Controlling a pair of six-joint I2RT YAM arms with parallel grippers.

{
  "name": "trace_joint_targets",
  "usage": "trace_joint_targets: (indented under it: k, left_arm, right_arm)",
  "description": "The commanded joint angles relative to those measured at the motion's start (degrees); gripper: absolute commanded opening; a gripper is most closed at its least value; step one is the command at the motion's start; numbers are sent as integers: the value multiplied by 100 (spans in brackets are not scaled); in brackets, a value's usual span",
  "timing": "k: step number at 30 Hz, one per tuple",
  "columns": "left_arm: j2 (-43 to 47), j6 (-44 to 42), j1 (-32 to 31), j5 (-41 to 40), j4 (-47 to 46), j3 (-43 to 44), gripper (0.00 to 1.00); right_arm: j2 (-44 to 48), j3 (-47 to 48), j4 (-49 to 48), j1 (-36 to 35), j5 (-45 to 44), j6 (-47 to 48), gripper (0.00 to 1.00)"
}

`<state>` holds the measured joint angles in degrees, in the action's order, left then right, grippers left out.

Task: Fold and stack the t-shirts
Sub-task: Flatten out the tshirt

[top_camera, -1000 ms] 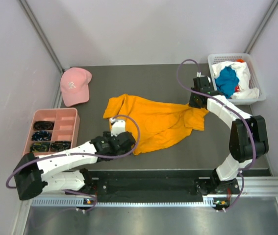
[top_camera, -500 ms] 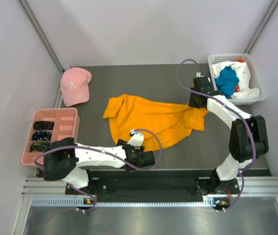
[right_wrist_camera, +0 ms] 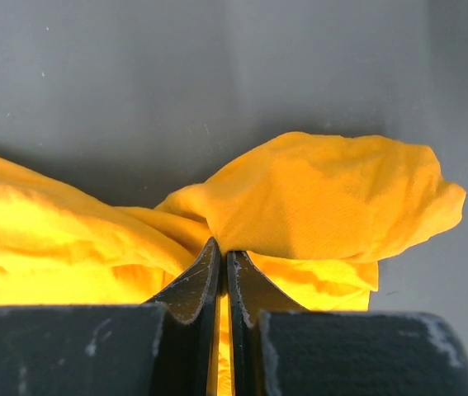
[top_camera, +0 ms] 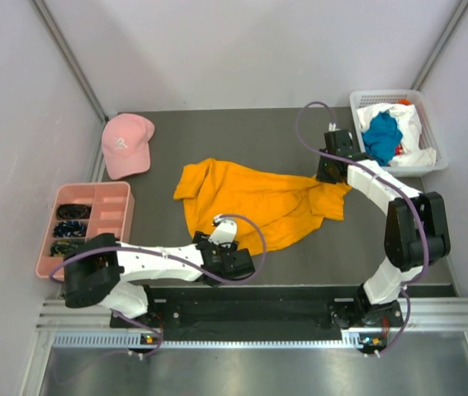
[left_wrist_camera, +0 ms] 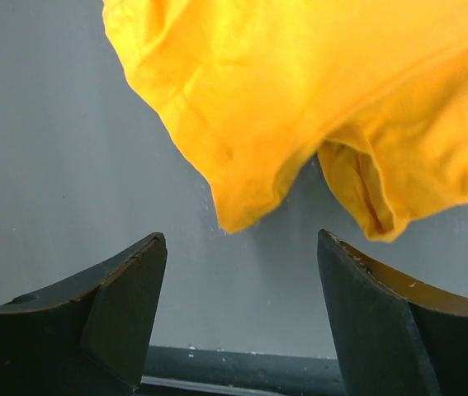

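The orange-yellow t-shirt [top_camera: 258, 202] lies crumpled in the middle of the table. My right gripper [top_camera: 326, 173] is shut on a bunched fold at its right end; in the right wrist view the fingertips [right_wrist_camera: 223, 247] pinch the orange cloth [right_wrist_camera: 324, 198]. My left gripper [top_camera: 232, 257] is open and empty, low over the table's near edge just in front of the shirt's hem. In the left wrist view the jaws [left_wrist_camera: 242, 239] stand wide apart with the hem [left_wrist_camera: 242, 177] ahead, not touching. A teal t-shirt [top_camera: 380, 136] and a white t-shirt [top_camera: 413, 124] lie in the basket.
A white basket [top_camera: 427, 163] stands at the back right. A pink cap [top_camera: 126, 144] lies at the back left. A pink divided tray [top_camera: 106, 216] with dark items stands at the left edge. The table's front edge is close under my left gripper.
My left arm has shifted a little at the near edge of the table, below the hem. The right gripper has stayed shut on the shirt.
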<state>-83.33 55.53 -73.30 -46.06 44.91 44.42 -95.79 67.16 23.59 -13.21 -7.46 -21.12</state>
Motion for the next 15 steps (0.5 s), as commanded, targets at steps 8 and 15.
trace_joint_targets:
  k: [8,15]
  left_arm:
    - [45,-340,254,10,-746,-180,73]
    - [10,-455,386,106,-1010,-320,71]
  right_arm:
    - [16,157,-13,56,52,30,0]
    - [25,219,40,56,35,47,0]
